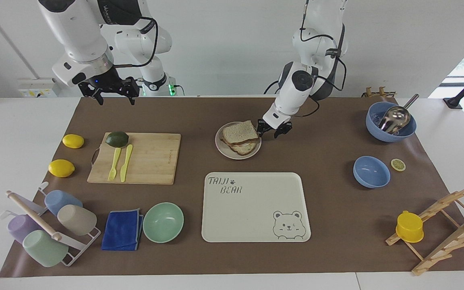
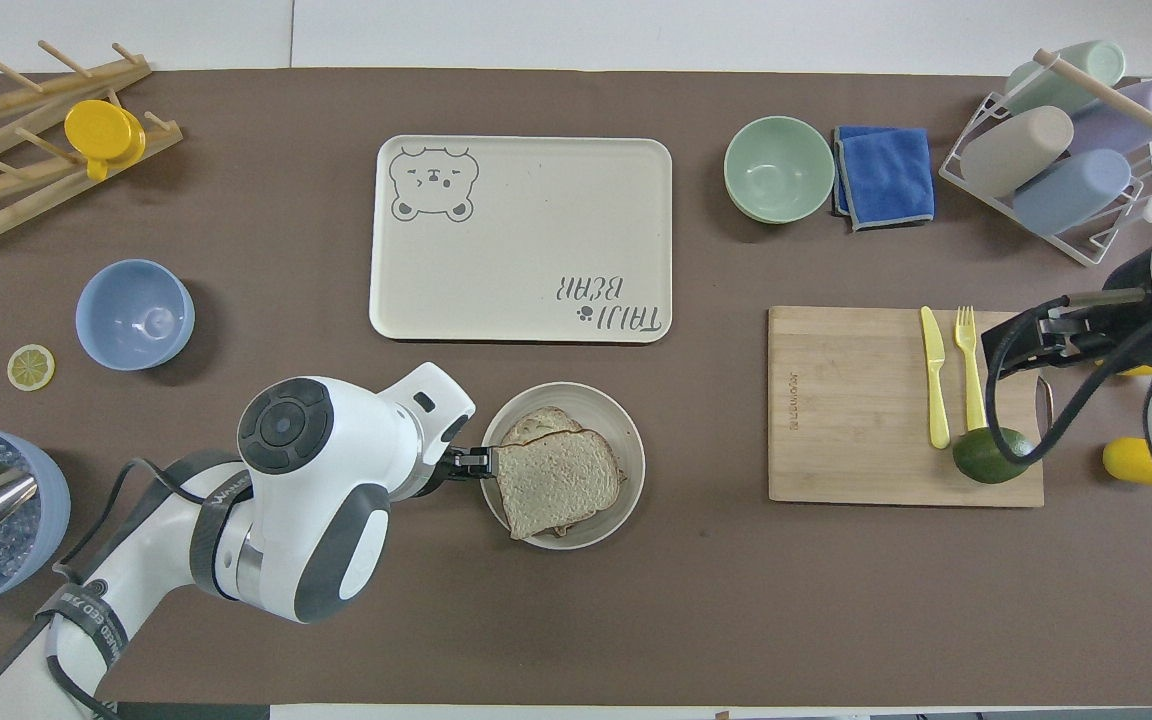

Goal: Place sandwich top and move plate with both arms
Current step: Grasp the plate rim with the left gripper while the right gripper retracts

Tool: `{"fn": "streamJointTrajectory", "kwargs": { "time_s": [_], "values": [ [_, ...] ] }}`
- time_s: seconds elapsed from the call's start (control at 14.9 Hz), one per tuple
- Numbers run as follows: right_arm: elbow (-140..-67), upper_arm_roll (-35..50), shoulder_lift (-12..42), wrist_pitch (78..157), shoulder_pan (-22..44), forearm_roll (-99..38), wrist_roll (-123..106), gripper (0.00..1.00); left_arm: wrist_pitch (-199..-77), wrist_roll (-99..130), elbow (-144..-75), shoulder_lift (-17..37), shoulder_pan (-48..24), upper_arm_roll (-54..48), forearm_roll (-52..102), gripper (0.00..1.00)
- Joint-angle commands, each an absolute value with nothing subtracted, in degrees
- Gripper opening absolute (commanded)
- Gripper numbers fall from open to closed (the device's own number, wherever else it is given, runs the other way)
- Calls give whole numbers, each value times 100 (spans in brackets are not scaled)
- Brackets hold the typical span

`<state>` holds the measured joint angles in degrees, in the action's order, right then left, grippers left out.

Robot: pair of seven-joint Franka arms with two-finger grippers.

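Observation:
The sandwich top point(image 1: 239, 131) point(image 2: 556, 482), a pale speckled slice with a brown crust, lies on the stacked sandwich on the plate point(image 1: 223, 147) point(image 2: 608, 420). My left gripper point(image 1: 271, 131) point(image 2: 476, 462) is low at the plate's rim on the side toward the left arm's end. Its jaws are still apart, one finger over the rim and the other outside it. My right gripper point(image 1: 109, 93) point(image 2: 1031, 340) hangs open and empty, high over the edge of the mat at the right arm's end.
The cream bear tray point(image 1: 252, 209) point(image 2: 521, 240) lies farther from the robots than the plate. A cutting board point(image 1: 151, 157) carries an avocado point(image 1: 117, 139), fork and knife. Two lemons, a mint bowl point(image 1: 163, 222), blue bowls point(image 1: 371, 171), a cup rack and a wooden rack stand around.

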<state>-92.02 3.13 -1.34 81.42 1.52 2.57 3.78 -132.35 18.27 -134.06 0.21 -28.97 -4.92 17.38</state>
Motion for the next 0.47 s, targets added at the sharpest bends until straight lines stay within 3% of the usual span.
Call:
{"fn": "streamJointTrajectory", "kwargs": {
  "time_s": [0.0,0.4],
  "values": [
    [-9316,325,-246,8227,26,97,264,100,-13499,1863,-13517,35,-3032,-413,1890,68],
    [-9343,360,-255,8183,-202,97,220,100,-13711,1863,-13518,167,-3111,-413,2021,68]
  ]
}}
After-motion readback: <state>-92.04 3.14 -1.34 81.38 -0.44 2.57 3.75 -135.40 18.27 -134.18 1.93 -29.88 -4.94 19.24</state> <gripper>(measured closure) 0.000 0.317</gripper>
